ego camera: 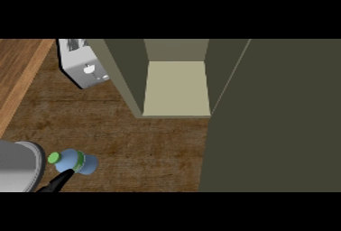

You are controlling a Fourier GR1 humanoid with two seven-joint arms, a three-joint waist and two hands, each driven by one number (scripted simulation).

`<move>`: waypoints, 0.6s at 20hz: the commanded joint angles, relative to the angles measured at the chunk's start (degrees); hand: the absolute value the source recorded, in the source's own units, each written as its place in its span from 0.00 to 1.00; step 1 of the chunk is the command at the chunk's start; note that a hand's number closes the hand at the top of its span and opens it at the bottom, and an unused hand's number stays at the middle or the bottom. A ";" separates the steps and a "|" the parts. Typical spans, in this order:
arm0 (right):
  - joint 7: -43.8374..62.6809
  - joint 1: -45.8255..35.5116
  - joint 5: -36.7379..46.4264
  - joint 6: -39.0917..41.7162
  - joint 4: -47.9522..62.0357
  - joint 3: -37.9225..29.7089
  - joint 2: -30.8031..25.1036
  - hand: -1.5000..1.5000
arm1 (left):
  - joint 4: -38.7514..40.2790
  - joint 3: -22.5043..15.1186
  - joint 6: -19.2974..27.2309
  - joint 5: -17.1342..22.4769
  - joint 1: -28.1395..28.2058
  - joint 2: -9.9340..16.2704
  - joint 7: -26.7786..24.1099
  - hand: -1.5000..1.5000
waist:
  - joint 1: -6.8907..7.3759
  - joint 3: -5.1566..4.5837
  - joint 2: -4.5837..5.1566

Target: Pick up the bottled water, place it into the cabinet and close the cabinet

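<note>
Step in hand: pick-up of bottled water [72, 162], standing on wooden worktop [146, 140] at lower left. Left hand [57, 181] barely seen, touching bottle; finger state cannot be told. Cabinet [177, 88] stands open, shelf bare. Next: bottle must be grasped, lifted toward shelf.

Bottled water [72, 162] pale blue, green cap; cabinet [177, 85] olive, cream shelf; counter [133, 131] brown woodgrain; toaster [83, 67] silver.

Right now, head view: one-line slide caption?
Left hand reaches the bottled water on the wooden counter; cabinet stands open, toaster behind.
</note>
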 commanded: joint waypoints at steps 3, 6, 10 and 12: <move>2.28 2.15 1.15 0.37 -8.07 -2.83 -3.99 0.00 | 9.19 1.61 -3.51 6.41 0.65 -3.51 -10.20 0.00 | 0.13 0.00 -0.01; 2.79 -0.16 7.46 -3.14 -4.87 3.15 -0.67 0.00 | 11.93 4.26 -7.17 10.31 1.94 -3.56 -14.08 0.00 | 0.27 -0.03 -0.07; 1.40 2.16 5.09 -2.13 -7.54 2.17 -4.59 0.00 | 20.80 6.40 -7.61 10.83 -5.44 -4.57 -15.50 0.00 | -0.57 0.03 0.02; 3.50 -1.50 7.89 -4.32 -5.62 3.49 -2.18 0.00 | 22.89 7.76 -10.09 12.96 -5.15 -4.87 -19.32 0.00 | -0.11 -0.01 0.03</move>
